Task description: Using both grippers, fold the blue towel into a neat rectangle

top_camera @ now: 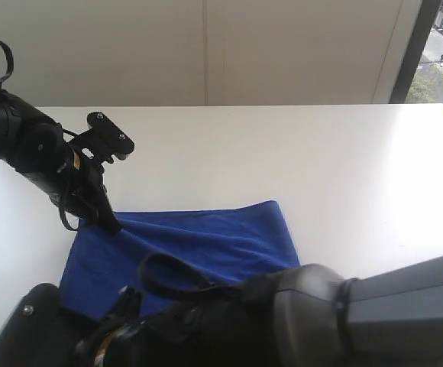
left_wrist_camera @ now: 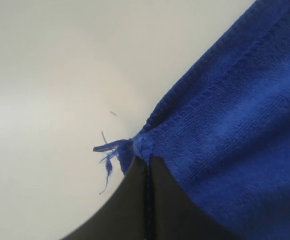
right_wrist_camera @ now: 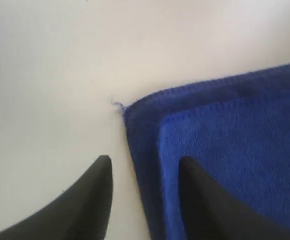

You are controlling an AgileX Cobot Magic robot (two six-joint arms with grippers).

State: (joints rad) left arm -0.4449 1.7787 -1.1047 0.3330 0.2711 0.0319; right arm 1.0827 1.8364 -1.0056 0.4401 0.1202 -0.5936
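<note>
1. Now the blue towel (top_camera: pixel 206 245) lies on the white table (top_camera: pixel 336 168), in its near left part, with bare table to its right and beyond it.
2. My left gripper (top_camera: pixel 108 220) is at the towel's far left corner, pointing down onto it from the left.
3. Its fingers are nearly closed, and the tip of the cloth's corner is pinched at their ends.
4. Loose threads (left_wrist_camera: pixel 106 150) of blue fray out from that pinched corner over the table.
5. The cloth rises slightly toward my left fingertips, and the rest of it rests on the table with a few soft creases.
6. My right arm (top_camera: pixel 374 306) reaches along the near side of the scene from the right toward the near left, hiding the towel's near edge in the exterior view.
7. My right gripper (right_wrist_camera: pixel 145 161) has its fingers apart and holds nothing.
8. One finger (right_wrist_camera: pixel 97 195) is over bare table and the other (right_wrist_camera: pixel 205 200) is over the cloth, so the towel's edge runs between them, close to a corner.
9. At that corner two layers show, the upper one lying a little inside the lower one's stitched edge.
10. Whether my right fingertips touch the cloth or the table, I cannot tell.
</note>
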